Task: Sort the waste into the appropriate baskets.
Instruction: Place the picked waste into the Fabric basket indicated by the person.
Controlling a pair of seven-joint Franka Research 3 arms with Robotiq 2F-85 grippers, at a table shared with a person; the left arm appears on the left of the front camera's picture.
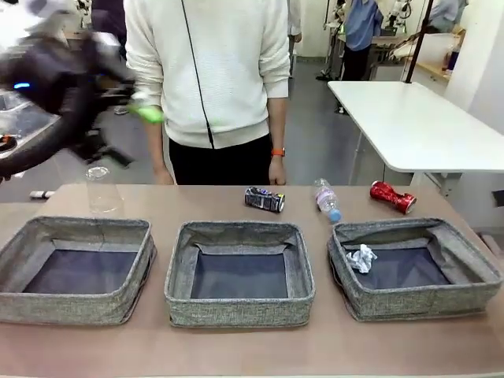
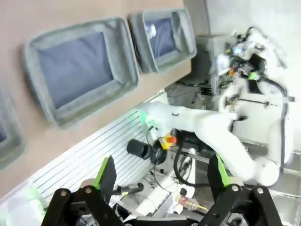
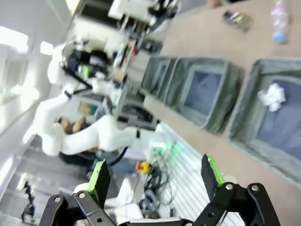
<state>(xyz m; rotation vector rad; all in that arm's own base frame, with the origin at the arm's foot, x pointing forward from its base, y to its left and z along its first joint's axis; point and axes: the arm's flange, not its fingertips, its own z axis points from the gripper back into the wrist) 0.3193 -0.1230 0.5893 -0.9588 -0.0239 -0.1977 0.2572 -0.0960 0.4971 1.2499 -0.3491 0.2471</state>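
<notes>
Three square grey woven-fabric baskets in a row along the table's (image 1: pixel 236 350) near edge: left basket (image 1: pixel 71 303), middle basket (image 1: pixel 236 309), right basket (image 1: pixel 409 299). Crumpled white paper wad (image 1: pixel 361 258) inside right basket. Toward far edge, left to right: clear plastic cup (image 1: pixel 101 189), crushed dark printed can (image 1: pixel 264 199), clear plastic bottle with blue cap (image 1: pixel 327 199), crushed red can (image 1: pixel 392 196). Left gripper (image 2: pixel 162 169) blurred above far left corner, jaws spread, empty. Right gripper (image 3: pixel 154 172) spread wide too, empty.

Front camera faces the person (image 1: pixel 209 71) across the table (image 1: pixel 236 353), baskets (image 1: pixel 239 313) near, at lower frame. Both rolled wrist cameras apparently share those baskets from farther off.
</notes>
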